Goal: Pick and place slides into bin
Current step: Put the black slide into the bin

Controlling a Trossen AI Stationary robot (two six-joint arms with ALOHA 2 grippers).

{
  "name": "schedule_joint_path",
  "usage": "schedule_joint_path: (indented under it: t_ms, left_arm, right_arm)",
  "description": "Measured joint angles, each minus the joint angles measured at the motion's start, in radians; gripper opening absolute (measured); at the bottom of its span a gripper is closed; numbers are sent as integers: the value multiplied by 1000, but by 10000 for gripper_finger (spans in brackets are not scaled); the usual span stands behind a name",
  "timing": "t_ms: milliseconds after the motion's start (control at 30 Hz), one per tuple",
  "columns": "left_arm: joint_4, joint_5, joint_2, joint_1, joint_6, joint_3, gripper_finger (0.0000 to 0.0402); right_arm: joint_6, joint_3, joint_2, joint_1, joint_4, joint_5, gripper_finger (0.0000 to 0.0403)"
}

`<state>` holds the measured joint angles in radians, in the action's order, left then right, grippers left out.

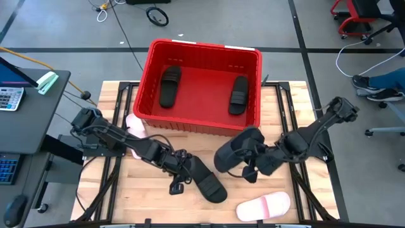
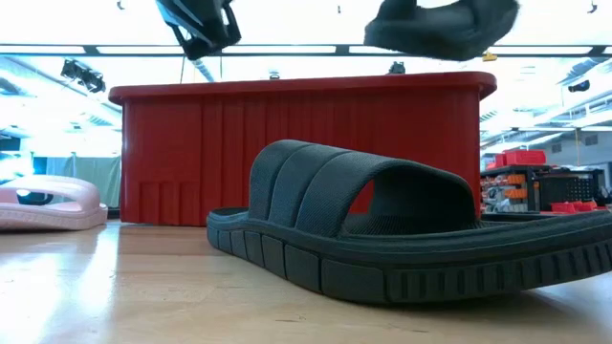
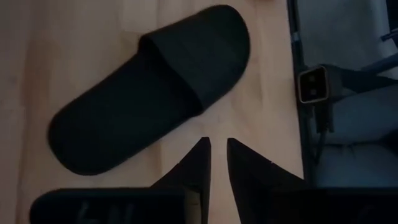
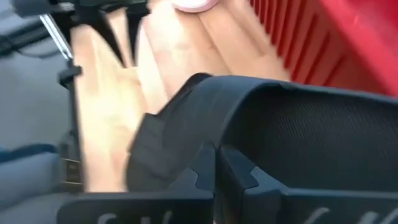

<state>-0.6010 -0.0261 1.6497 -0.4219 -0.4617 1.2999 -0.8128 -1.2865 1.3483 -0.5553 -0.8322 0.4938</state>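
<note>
The red bin (image 1: 202, 82) stands at the table's far middle with two black slides (image 1: 169, 85) (image 1: 238, 95) lying in it. My right gripper (image 1: 256, 161) is shut on a third black slide (image 1: 235, 152), held above the table in front of the bin. It also shows high in the low view (image 2: 445, 24). A fourth black slide (image 1: 205, 179) lies sole down on the table. My left gripper (image 1: 180, 174) hovers just left of it, empty, fingers almost together (image 3: 217, 146). One pink slide (image 1: 262, 206) lies near the front edge. Another pink slide (image 1: 134, 123) lies by the bin's left corner. My right gripper pinches the black slide by the edge of its wide strap (image 4: 214, 140) between its two fingers. The fingers come from the table's right, slanting down. The slide is lifted clear of the table and sits tilted in the hold.
Black frame rails (image 1: 120, 126) run along both sides of the wooden tabletop. A desk with a calculator (image 1: 9, 98) stands left of the table. Bare wood (image 1: 152, 202) lies at the front left.
</note>
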Motion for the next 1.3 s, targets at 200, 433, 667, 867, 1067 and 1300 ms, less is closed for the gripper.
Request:
schedule_joint_path:
  t_ms: [200, 433, 667, 867, 1067, 1300]
  left_arm:
    - [0, 0, 0, -56, -24, 0, 45]
    - [0, 1, 0, -99, -26, 0, 34]
    - [-1, 0, 0, -102, -25, 0, 27]
    - [-1, 25, 0, -49, 2, 0, 26]
    - [-24, 34, -3, 12, 1, 2, 12]
    - [-71, 33, -3, 64, 7, 2, 9]
  right_arm:
    - [263, 0, -3, 123, -11, 2, 4]
    - [403, 0, -56, 290, 58, -28, 4]
    - [687, 0, -144, 439, 144, -48, 4]
    - [885, 0, -132, 655, 215, -200, 4]
    - [1008, -7, -60, 906, 239, -397, 4]
    - [1060, -121, 107, 1146, 227, -593, 4]
